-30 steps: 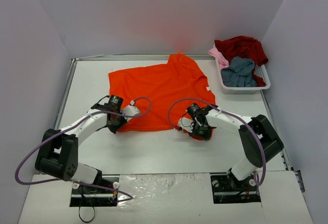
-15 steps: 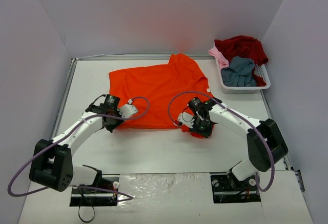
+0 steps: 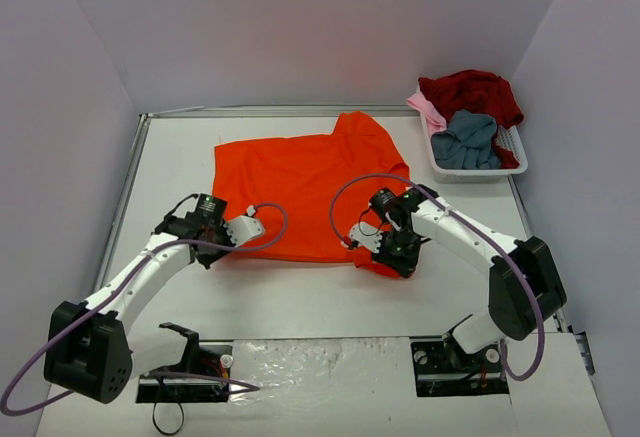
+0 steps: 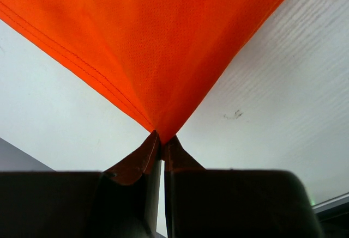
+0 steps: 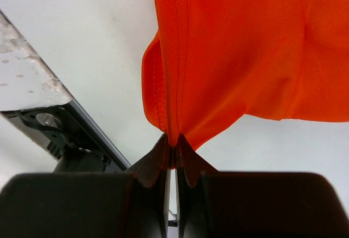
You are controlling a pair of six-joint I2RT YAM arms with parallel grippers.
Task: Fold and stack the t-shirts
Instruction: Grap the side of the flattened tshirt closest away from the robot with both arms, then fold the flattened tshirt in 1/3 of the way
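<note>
A bright orange-red t-shirt lies spread across the middle of the table. My left gripper is shut on its near left corner, and in the left wrist view the cloth fans out from the pinched tips of the left gripper. At the shirt's near right corner my right gripper is shut too. The right wrist view shows the hemmed edge clamped in the right gripper. A dark red, a grey-blue and a pale pink t-shirt are heaped in the basket.
A white slatted basket stands at the back right corner against the right wall. Grey walls close the table at the back and on both sides. Purple cables loop over the arms.
Both grippers have lifted the shirt's near edge higher, the left one also shifting left. The cloth is now raised at its near edge and more stretched.
</note>
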